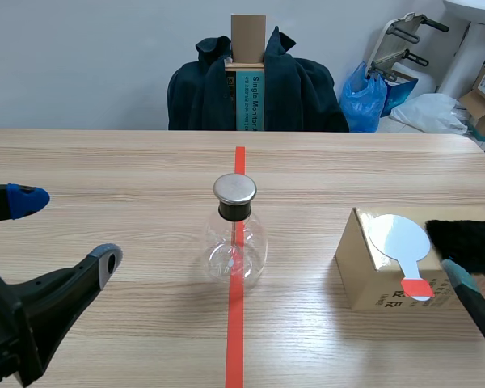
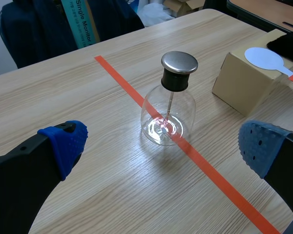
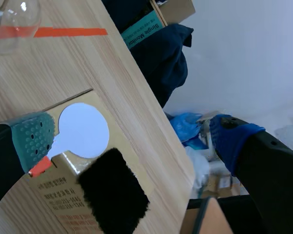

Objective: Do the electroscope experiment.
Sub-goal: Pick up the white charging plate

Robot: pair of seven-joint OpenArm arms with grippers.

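The electroscope, a clear glass flask (image 1: 235, 242) (image 2: 168, 115) with a metal disc cap (image 1: 234, 188) (image 2: 179, 62), stands on the red tape line at mid-table. My left gripper (image 1: 65, 230) (image 2: 163, 148) is open, to the left of the flask and short of it. On a cardboard box (image 1: 388, 275) (image 2: 244, 85) (image 3: 63, 204) lie a white round paddle (image 1: 398, 238) (image 2: 266, 58) (image 3: 83, 130) with an orange-red handle tip and a black fur pad (image 1: 466, 242) (image 3: 112, 192). My right gripper (image 3: 132, 134) is open, hovering over the box; one finger (image 1: 469, 283) shows by the paddle handle.
A chair draped with a dark jacket (image 1: 259, 85) and holding a tall box (image 1: 248, 81) stands beyond the table's far edge. Blue bags and cartons (image 1: 372, 97) sit on the floor at the back right. The red tape line (image 1: 237, 323) runs down the table's middle.
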